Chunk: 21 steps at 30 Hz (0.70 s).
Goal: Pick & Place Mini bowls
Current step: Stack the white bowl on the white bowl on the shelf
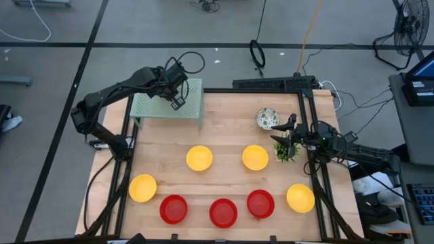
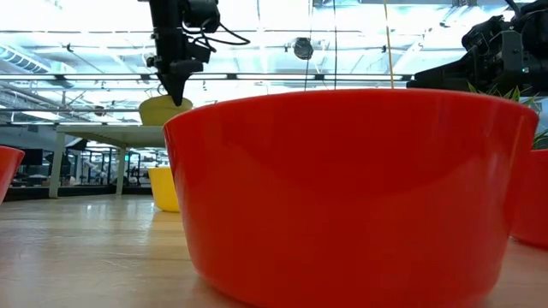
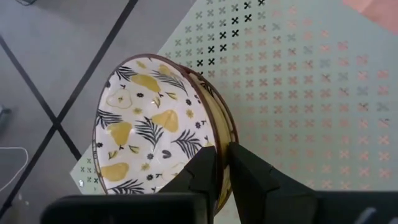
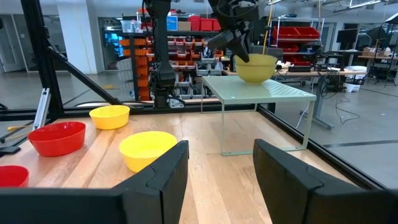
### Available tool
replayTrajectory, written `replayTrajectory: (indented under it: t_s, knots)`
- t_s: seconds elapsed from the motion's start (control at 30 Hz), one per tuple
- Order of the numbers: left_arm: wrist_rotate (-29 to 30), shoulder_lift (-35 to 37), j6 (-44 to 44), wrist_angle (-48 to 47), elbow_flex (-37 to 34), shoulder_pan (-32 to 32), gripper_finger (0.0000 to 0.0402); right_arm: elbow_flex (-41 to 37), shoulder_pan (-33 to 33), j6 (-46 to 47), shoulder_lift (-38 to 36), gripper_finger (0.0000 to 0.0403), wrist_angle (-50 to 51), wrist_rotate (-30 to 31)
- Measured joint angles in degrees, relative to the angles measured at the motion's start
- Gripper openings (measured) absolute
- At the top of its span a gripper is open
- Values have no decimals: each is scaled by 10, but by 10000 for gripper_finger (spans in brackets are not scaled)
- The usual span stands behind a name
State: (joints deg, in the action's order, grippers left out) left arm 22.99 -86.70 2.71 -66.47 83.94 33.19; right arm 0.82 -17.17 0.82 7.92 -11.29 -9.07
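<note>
My left gripper [image 1: 178, 102] is over the pale green perforated stand [image 1: 157, 107] at the table's far left. It is shut on a mini bowl [image 3: 149, 124] with a pear-and-leaf pattern inside and a yellowish outside [image 4: 255, 68]. My right gripper [image 4: 221, 149] is open and empty at the table's right side, beside the small green plant [image 1: 283, 150]. A white patterned bowl [image 1: 267, 118] stands on the table at the far right. Several yellow bowls, such as one at mid-table [image 1: 199, 158], and three red bowls, one of them [image 1: 223, 212] near the front edge, also stand on the table. My left gripper pinches the patterned bowl's rim [image 3: 208, 140], one finger inside the bowl [image 3: 198, 168] and one outside [image 3: 252, 171]. The fingers come from above, pointing down. The bowl sits upright below them at the stand's top [image 4: 261, 87]; I cannot tell whether it rests on the stand.
The stand stands on thin legs [image 4: 222, 124] with open room beneath. A dark frame rail [image 1: 308, 156] runs along the table's right side. In the low view a red bowl [image 2: 342, 188] close to the camera fills most of the picture.
</note>
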Motion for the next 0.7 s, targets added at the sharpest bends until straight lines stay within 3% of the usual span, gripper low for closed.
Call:
replayTrajectory:
  t_s: [0.37, 0.7]
  knots:
    - [0, 4, 23, 0, 0, 0, 52, 0, 0, 0, 0, 171, 0, 0]
    - [0, 35, 15, 0, 0, -5, 141, 0, 0, 0, 0, 171, 0, 0]
